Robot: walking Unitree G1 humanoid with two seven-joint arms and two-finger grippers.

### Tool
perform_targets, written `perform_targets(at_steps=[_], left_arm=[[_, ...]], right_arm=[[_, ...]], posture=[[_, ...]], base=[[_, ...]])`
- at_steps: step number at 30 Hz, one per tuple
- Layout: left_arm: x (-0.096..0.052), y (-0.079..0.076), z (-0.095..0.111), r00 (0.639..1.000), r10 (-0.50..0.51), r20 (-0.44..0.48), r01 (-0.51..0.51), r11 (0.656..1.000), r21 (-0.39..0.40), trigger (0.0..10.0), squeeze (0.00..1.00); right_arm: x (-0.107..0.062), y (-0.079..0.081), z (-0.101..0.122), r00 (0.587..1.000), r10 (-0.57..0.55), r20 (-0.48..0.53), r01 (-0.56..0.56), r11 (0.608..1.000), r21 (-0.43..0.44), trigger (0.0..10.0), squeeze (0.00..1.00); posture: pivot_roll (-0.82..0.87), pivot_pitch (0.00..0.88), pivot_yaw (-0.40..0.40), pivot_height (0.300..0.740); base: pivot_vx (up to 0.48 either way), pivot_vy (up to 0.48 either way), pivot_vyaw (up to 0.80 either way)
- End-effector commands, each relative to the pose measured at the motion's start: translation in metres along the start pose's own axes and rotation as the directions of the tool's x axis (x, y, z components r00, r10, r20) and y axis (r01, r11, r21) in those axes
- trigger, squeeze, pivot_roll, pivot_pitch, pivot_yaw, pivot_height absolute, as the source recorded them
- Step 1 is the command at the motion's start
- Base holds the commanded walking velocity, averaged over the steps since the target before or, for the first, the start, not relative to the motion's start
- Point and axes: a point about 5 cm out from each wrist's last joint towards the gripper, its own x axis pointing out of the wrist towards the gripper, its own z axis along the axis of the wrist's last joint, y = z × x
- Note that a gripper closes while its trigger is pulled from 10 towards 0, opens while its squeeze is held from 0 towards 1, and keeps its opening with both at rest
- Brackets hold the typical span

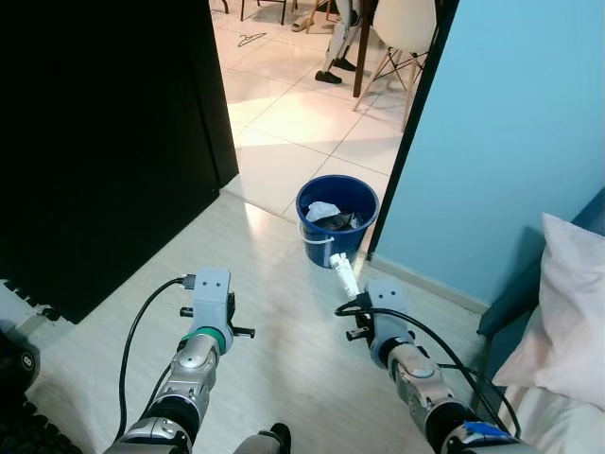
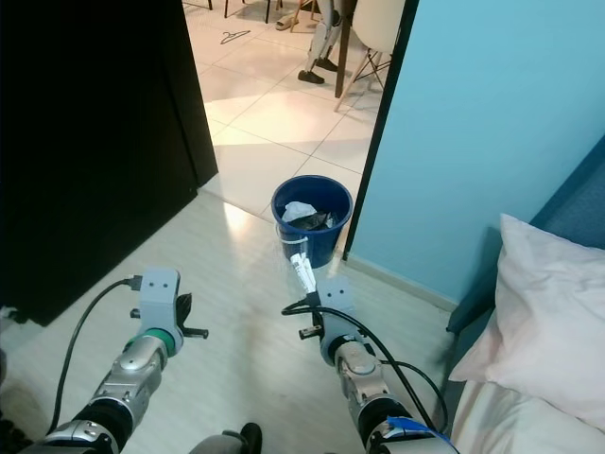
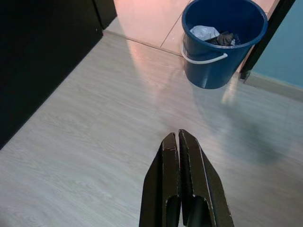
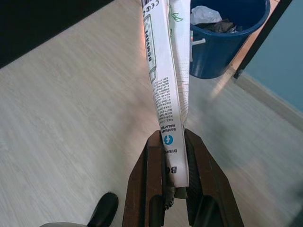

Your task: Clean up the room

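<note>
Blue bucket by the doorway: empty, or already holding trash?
Already holding trash. The blue bucket stands upright with crumpled white and dark scraps inside, well below its rim. The right gripper holds a white wrapper, not yet dropped in.

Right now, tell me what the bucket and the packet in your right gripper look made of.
Bucket: likely plastic, smooth glossy blue wall, thin white handle.
Packet: thin printed film or coated paper, white and creased, folding flat where the right gripper pinches it; which of the two is unclear.

Right gripper (image 1: 346,280) holding white packet (image 1: 342,272), blue bucket (image 1: 337,219) just ahead, left gripper (image 1: 212,295) alongside
</note>
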Motion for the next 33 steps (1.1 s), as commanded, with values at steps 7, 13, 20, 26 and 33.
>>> perform_targets(at_steps=[7, 13, 20, 26, 33], left_arm=[[0.0003, 0.0025, -0.0002, 1.0, 0.005, -0.012, -0.005, 1.0, 0.012, 10.0, 0.0], [0.0004, 0.0022, 0.0003, 1.0, 0.001, -0.01, 0.0, 1.0, 0.012, 10.0, 0.0], [0.0005, 0.0017, 0.0002, 1.0, -0.002, -0.012, 0.003, 1.0, 0.011, 10.0, 0.0], [0.0005, 0.0009, 0.0003, 1.0, -0.006, -0.01, 0.006, 1.0, 0.01, 10.0, 0.0], [0.0004, 0.0007, 0.0005, 1.0, -0.007, -0.008, 0.007, 1.0, 0.009, 10.0, 0.0]], right_arm=[[-0.0018, -0.0022, -0.005, 0.999, -0.029, -0.019, 0.029, 0.999, 0.022, 10.0, 0.0], [-0.0018, -0.0019, -0.0049, 0.999, -0.028, -0.017, 0.029, 0.999, 0.024, 10.0, 0.0], [-0.0016, -0.0021, -0.0042, 0.999, -0.03, -0.013, 0.03, 0.999, 0.025, 10.0, 0.0], [-0.0015, -0.0021, -0.0036, 0.999, -0.031, -0.01, 0.032, 0.999, 0.027, 10.0, 0.0], [-0.0011, -0.0015, -0.0025, 1.0, -0.03, -0.004, 0.03, 0.999, 0.028, 10.0, 0.0]], posture=[[0.1, 0.04, 0.073, 0.74], [0.1, 0.04, 0.073, 0.74], [0.1, 0.04, 0.073, 0.74], [0.1, 0.041, 0.073, 0.74], [0.1, 0.041, 0.073, 0.74]], base=[[0.19, 0.0, 0.0], [0.305, 0.0, 0.0], [0.316, 0.0, 0.0], [0.327, 0.0, 0.0], [0.342, 0.0, 0.0]])
